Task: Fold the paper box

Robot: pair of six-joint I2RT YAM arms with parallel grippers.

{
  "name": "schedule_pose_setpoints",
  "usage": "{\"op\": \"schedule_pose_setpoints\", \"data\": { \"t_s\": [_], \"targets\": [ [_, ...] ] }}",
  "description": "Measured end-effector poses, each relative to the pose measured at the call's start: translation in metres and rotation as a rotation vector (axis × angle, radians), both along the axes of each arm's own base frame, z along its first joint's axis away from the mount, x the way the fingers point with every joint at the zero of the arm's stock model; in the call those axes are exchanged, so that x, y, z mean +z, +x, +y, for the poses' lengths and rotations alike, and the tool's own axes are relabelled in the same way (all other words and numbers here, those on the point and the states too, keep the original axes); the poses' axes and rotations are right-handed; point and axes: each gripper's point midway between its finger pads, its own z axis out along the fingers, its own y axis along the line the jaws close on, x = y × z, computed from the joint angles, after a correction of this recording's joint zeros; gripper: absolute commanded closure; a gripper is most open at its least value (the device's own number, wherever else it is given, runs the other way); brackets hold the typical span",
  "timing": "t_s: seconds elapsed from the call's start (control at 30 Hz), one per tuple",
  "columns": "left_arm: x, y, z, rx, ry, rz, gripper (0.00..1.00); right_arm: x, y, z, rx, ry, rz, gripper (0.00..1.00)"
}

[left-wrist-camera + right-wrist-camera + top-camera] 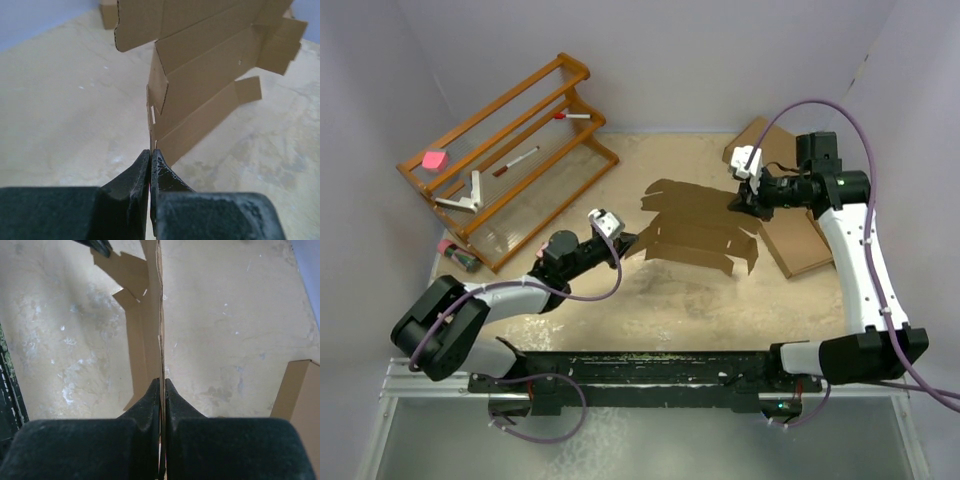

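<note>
The paper box [695, 228] is a brown die-cut cardboard sheet, mostly unfolded, held up off the table between both arms. My left gripper [628, 240] is shut on its left edge; in the left wrist view the sheet [210, 75] rises from the closed fingertips [150, 152]. My right gripper [740, 203] is shut on its right edge; in the right wrist view the sheet [150, 315] runs edge-on away from the pinched tips [162, 382].
A wooden rack [510, 150] with markers and a pink eraser [435, 159] stands at the back left. Flat ready-made brown boxes [790, 235] lie at the right, behind the right gripper. A small dark object [458, 255] lies by the rack's near end.
</note>
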Motion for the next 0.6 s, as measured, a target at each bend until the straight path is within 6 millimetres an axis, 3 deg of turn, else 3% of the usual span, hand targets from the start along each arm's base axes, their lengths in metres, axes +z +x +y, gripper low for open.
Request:
{"op": "schedule_pose_setpoints", "data": {
  "t_s": [0.17,0.3,0.43,0.6],
  "targets": [
    [0.012,0.032,0.014,0.155,0.021,-0.152,0.95,-0.001,0.0,0.004,0.029,0.019,-0.004,1.0],
    [0.003,0.047,0.018,0.213,0.048,-0.206,0.95,-0.031,-0.009,0.005,0.056,0.007,0.076,1.0],
    [-0.014,0.047,0.021,0.227,0.064,-0.217,0.95,-0.061,-0.014,0.003,0.057,-0.005,0.17,1.0],
    [-0.028,0.037,0.027,0.216,0.074,-0.228,0.95,-0.079,-0.014,0.004,0.054,-0.003,0.24,1.0]
  ]
}}
